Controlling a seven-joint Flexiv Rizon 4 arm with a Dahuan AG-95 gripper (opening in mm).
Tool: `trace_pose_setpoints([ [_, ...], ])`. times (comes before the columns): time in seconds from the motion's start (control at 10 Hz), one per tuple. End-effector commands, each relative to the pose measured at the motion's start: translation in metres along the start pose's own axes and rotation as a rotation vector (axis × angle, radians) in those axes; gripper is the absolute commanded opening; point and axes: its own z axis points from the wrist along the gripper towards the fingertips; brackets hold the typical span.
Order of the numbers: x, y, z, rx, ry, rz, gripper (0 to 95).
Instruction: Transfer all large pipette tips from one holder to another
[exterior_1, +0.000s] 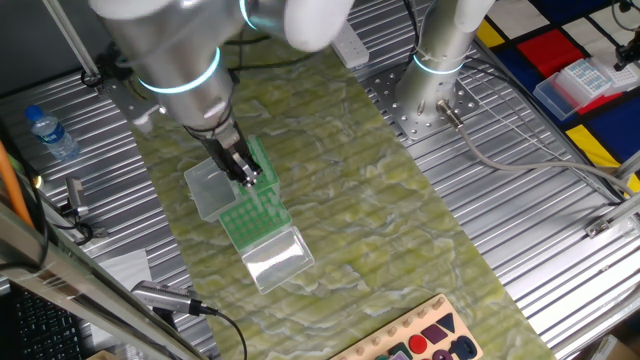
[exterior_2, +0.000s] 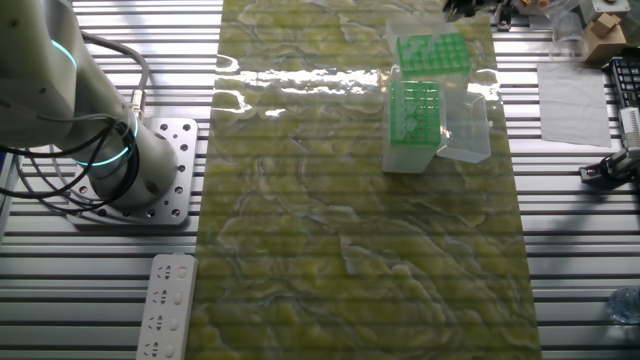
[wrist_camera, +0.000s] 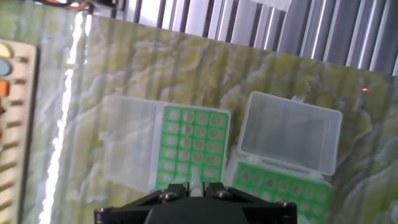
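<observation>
Black gripper (wrist_camera: 196, 186) housing is filling the bottom edge of the hand view, its jaws pinching together on one whitish pipette tip (wrist_camera: 196, 185), whose long axis is running along the fingers, roughly vertical. Below it, two green racks (wrist_camera: 194, 145) are sitting side by side on the mottled yellow-green mat (exterior_2: 360, 250), each a square grid of cells with a clear, boxy plastic lid (wrist_camera: 291, 132) hinged open beside it. Pale round tips are showing in some cells of the nearer rack (exterior_2: 413, 112) in the other fixed view. Ribbed metal tabletop (exterior_1: 520, 210) is surrounding the mat.
</observation>
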Motion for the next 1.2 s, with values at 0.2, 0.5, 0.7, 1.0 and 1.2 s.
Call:
trace_pose_setpoints([
  [0.2,0.002,-0.008,-0.022,-0.018,0.022,-0.04,0.0],
  [0.5,0.007,-0.017,-0.037,-0.021,0.036,-0.076,0.0],
  [0.7,0.01,-0.022,-0.043,-0.02,0.049,-0.093,0.0],
  [1.0,0.015,-0.028,-0.047,-0.011,0.056,-0.123,0.0],
  [1.2,0.016,-0.04,-0.045,0.017,0.07,-0.174,0.0],
])
